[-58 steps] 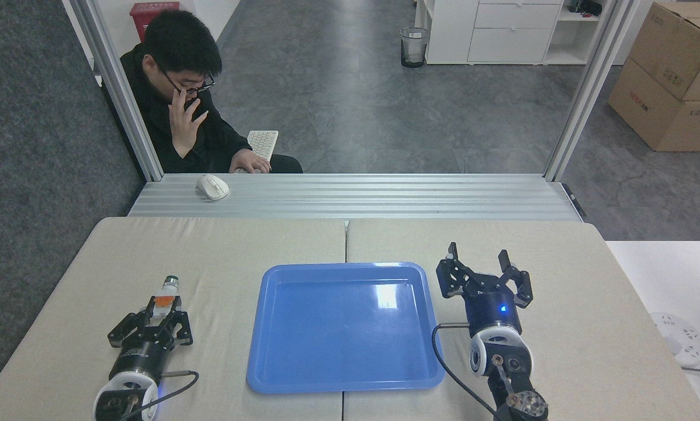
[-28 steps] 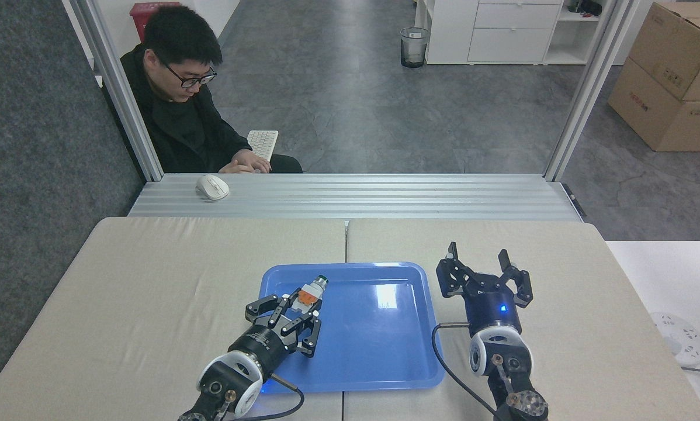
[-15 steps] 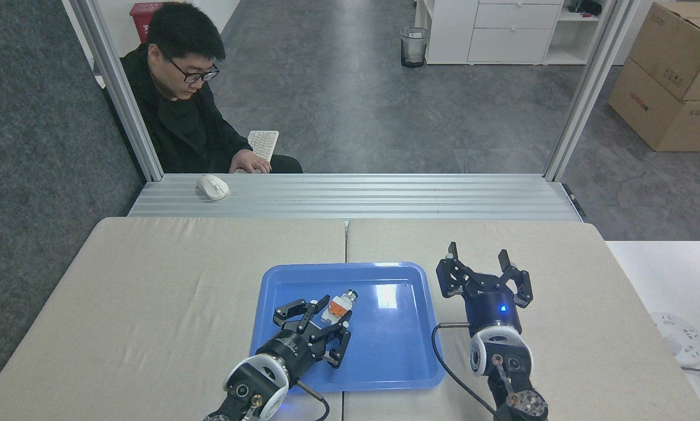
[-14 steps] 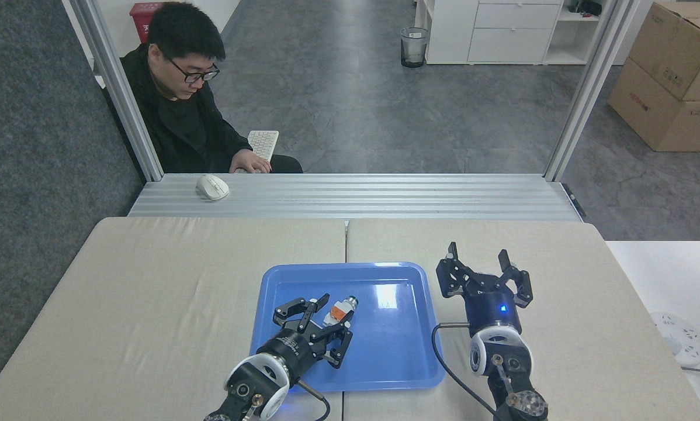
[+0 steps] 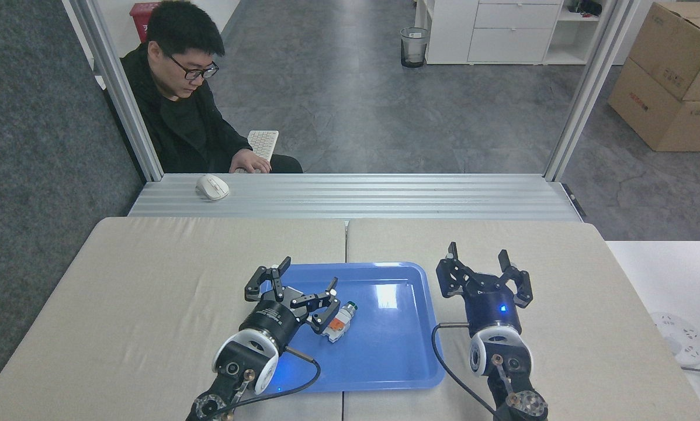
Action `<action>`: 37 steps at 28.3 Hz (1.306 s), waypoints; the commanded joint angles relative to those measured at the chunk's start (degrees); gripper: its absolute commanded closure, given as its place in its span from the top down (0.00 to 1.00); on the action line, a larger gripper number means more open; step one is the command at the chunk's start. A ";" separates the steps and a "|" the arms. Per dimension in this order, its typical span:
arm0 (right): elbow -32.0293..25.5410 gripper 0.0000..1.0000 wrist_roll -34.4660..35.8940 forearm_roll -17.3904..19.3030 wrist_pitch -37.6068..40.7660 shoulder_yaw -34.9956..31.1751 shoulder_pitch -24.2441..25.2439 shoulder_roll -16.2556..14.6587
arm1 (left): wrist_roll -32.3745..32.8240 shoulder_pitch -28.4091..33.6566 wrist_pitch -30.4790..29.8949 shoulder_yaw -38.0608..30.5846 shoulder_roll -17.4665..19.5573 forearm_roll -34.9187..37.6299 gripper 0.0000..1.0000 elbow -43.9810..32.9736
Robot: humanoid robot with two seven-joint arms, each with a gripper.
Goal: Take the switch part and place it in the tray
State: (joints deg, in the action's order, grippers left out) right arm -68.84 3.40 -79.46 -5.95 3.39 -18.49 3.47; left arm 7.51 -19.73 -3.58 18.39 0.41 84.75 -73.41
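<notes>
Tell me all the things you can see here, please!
switch part: one, white, orange and green, lying in the tray
tray: one, blue, middle of the table
table: one, beige
mouse: one, white, on the metal ledge
keyboard: one, white, by the person
person: one, black top, sitting behind
bin: one, far floor
boxes: brown, far right
left gripper: black, open, over tray
right gripper: black, open, right of tray
</notes>
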 commanded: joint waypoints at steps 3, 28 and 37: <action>0.02 1.00 0.12 0.09 -0.03 0.04 0.03 -0.13 | -2.41 -4.87 2.26 -17.76 0.47 -0.20 0.99 2.56; 0.02 1.00 0.38 0.53 -0.03 -0.14 0.03 -0.13 | -3.55 -5.14 2.52 -23.22 2.67 -2.04 0.99 8.72; 0.02 1.00 0.38 0.62 0.06 -0.40 0.03 -0.04 | -3.55 -5.05 2.43 -23.31 3.63 -2.13 0.99 8.72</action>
State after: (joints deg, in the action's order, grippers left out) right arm -68.84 3.74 -78.97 -5.95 3.27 -18.46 3.38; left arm 3.95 -24.87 -1.05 -1.28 2.31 83.06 -65.97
